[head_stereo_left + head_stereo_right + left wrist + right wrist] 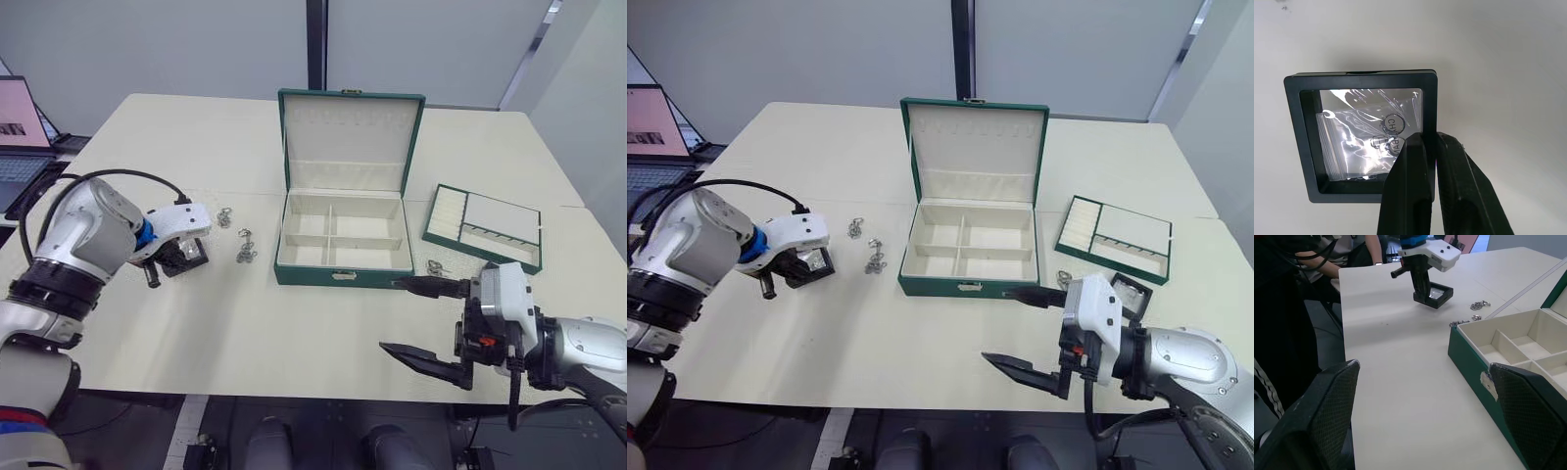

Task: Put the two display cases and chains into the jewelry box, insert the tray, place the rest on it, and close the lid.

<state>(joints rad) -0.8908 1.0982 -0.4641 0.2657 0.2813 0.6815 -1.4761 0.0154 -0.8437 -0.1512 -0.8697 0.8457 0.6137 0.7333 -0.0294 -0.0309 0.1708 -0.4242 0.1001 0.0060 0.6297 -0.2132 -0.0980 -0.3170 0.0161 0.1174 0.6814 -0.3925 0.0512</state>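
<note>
**Left arm's got a display case pinched, box is open and waiting**

I'm looking down over the table (294,333) from the head cam. The jewelry box (343,240) sits around the middle with its lid (350,142) standing straight up, cream lining showing, and all four compartments have nothing in them. The tray (484,227) is off to the right of the box, flat on the table and apart from it.

My left gripper (1429,147) is down on the left side of the table. Its fingers are nearly closed, pinching one edge of a display case (1361,134): one finger is over the clear window, the other is outside the black frame. Through the window I can see a crinkly little plastic bag with a couple of small round bits inside. The case looks to be just off the tabletop.

Three chains lie between that gripper and the box: one (224,217) further back, and two (245,235) (246,255) just left of the box's front corner. A fourth chain (434,266) sits right of the box's front.

My right gripper (431,323) hovers at the near right edge, fingers spread wide, holding nothing. The second display case (1130,290) peeks out just behind that arm.

There's a laptop (22,132) at the far left, and the right wrist cam catches a person (1332,254) seated past the table's end.
</note>
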